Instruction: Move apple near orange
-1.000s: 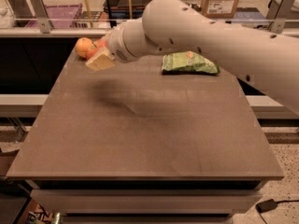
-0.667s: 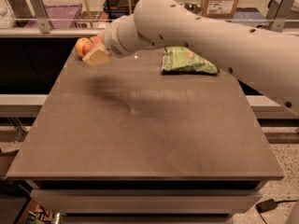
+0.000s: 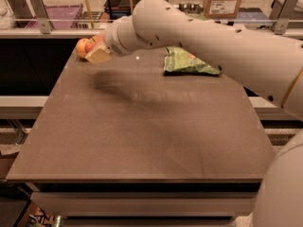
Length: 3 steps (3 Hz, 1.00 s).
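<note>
While just beside the orange [image 3: 81, 47], tool [image 3: 97, 54] over table's [image 3: 142, 141] far-left corner.

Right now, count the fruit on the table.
1, at the far-left corner: the orange; the apple right of it, mostly hidden, is held by the end effector there.

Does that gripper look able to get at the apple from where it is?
Yes: the gripper already holds the apple, beside the orange at the table's far left corner.
</note>
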Each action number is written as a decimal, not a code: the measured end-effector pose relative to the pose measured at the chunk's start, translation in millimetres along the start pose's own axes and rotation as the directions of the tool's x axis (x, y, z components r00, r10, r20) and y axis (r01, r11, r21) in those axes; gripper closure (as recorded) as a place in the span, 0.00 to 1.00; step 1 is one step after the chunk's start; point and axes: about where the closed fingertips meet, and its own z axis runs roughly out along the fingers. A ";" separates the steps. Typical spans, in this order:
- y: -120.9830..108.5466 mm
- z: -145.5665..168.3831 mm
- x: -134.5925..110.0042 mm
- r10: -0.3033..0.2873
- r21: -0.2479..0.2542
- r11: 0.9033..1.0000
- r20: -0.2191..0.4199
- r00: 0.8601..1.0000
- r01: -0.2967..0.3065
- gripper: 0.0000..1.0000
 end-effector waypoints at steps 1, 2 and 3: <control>-7.5 13.5 11.6 0.022 -0.003 1.000 0.012 1.000 -0.022 1.00; -14.2 26.4 22.4 0.060 -0.019 0.998 0.042 0.997 -0.060 1.00; -23.8 38.9 29.3 0.090 -0.032 0.996 0.066 0.994 -0.088 1.00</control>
